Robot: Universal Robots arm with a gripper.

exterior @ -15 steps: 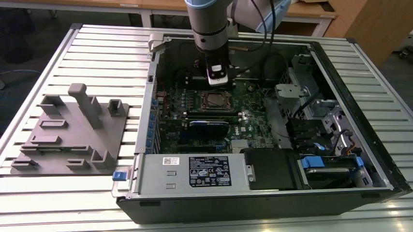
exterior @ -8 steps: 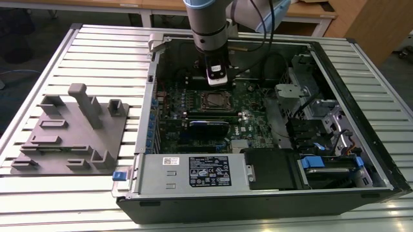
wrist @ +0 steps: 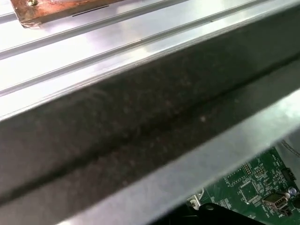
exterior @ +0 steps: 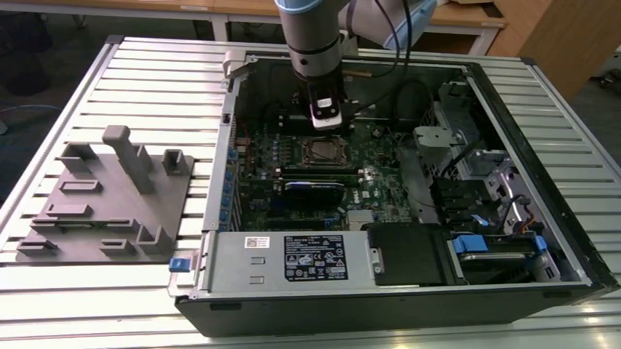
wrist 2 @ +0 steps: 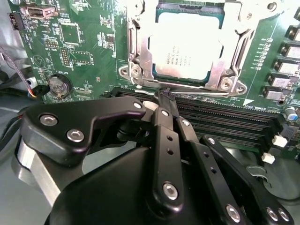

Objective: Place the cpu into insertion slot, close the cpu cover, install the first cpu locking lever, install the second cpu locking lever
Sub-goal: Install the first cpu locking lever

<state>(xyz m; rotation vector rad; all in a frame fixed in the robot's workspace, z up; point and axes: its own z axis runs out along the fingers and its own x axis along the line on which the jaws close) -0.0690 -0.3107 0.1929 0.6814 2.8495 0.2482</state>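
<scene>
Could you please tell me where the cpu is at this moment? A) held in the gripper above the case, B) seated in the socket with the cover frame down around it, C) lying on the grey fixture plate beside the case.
B: in the second wrist view the cpu lies flat in the socket, with the cpu cover framing its edges, and the gripper just beside the socket.

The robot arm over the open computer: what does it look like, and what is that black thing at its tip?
The arm is a grey tube with a pale blue joint cap, ending in a black and white wrist block. Black cables trail from it. The gripper is matt black, built of flat linked bars pinned with silver screws, narrowing to slim fingertips.
</scene>
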